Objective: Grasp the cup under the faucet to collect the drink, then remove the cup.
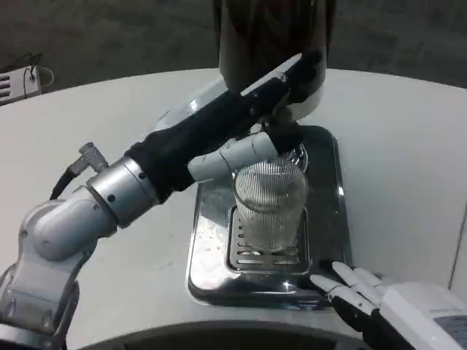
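A clear ribbed cup [269, 205] stands upright on the grate of the shiny drip tray [325, 219], right under the black faucet [285, 135] of the dark drink dispenser [271, 33]. My left hand [273, 98] reaches up over the cup to the faucet, its fingers lying above the lever and a white finger [230, 158] below it. My right hand [357, 292] lies at the tray's front right corner with its fingers spread, holding nothing and a short way from the cup. Whether liquid is in the cup I cannot tell.
The dispenser and tray stand in the middle of the round white table [408, 146]. My left forearm [109, 197] crosses the table's left side diagonally. A small object [22, 80] sits at the far left edge.
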Tool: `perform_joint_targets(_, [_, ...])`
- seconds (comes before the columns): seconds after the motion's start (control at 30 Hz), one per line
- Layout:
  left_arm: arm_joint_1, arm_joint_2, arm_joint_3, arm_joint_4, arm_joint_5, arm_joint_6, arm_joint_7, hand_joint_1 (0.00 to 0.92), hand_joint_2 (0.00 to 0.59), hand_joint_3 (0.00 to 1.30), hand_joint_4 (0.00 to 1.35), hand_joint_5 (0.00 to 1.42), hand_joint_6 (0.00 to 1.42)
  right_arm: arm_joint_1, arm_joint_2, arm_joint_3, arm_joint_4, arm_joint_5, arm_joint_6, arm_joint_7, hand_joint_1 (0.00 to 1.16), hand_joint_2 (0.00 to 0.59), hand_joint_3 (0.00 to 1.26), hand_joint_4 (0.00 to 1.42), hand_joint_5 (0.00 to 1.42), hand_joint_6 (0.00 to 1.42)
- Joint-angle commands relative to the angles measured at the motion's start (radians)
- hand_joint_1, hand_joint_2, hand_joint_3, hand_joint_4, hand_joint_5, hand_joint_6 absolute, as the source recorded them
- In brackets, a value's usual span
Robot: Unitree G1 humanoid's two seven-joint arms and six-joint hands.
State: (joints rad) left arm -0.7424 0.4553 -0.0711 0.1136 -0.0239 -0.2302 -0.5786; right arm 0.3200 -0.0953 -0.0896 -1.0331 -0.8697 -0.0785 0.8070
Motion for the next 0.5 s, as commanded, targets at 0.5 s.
perform_joint_targets(0.5, [0.006, 0.065, -0.068, 0.059, 0.112, -0.094, -0.041, 0.0, 0.023, 0.0, 0.0, 0.0, 0.11, -0.022, 0.084, 0.009, -0.014, 0.064, 0.189, 0.012, 0.47, 0.43, 0.09, 0.0, 0.05, 0.01])
